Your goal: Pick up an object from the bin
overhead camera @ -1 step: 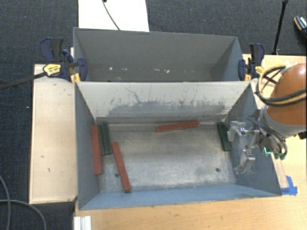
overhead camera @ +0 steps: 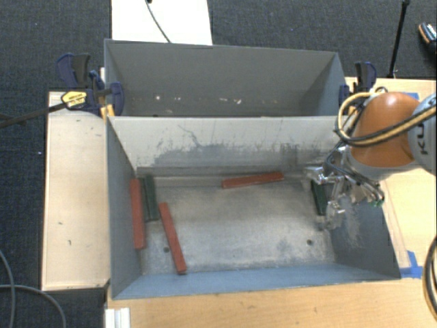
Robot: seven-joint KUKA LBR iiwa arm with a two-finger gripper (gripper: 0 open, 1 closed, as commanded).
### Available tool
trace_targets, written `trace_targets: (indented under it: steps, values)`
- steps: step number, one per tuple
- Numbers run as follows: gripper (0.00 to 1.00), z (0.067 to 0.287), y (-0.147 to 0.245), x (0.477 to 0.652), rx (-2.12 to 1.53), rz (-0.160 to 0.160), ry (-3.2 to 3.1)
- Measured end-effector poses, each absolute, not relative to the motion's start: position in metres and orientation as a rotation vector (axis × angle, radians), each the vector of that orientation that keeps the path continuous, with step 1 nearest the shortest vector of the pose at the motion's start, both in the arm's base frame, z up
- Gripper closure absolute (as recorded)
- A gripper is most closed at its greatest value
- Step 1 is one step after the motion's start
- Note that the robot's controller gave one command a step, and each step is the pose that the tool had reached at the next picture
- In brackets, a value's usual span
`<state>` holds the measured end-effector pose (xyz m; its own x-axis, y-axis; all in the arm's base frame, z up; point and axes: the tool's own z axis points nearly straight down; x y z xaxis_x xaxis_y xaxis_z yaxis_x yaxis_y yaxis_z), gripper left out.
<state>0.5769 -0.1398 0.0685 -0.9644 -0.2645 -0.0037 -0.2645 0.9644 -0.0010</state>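
I see gripper [overhead camera: 332, 207] low at right side of grey metal bin [overhead camera: 205, 142], just beside a dark green block [overhead camera: 319, 195], open or closed can't tell; red-brown flat stick [overhead camera: 252, 180] by far wall, two more red-brown sticks [overhead camera: 173, 238] + dark green bar [overhead camera: 150, 198] at left.

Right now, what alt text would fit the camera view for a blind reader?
A robot gripper hangs low at the right of a grey metal bin. A red stick lies by its back wall; two more red sticks and a dark green stick lie at the left.
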Motion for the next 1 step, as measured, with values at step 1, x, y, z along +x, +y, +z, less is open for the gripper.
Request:
trace_targets:
  steps: [1]
  values:
    - [0.00, 0.1012, -0.1015, 0.5807, -1.446, -0.003, 2.781]
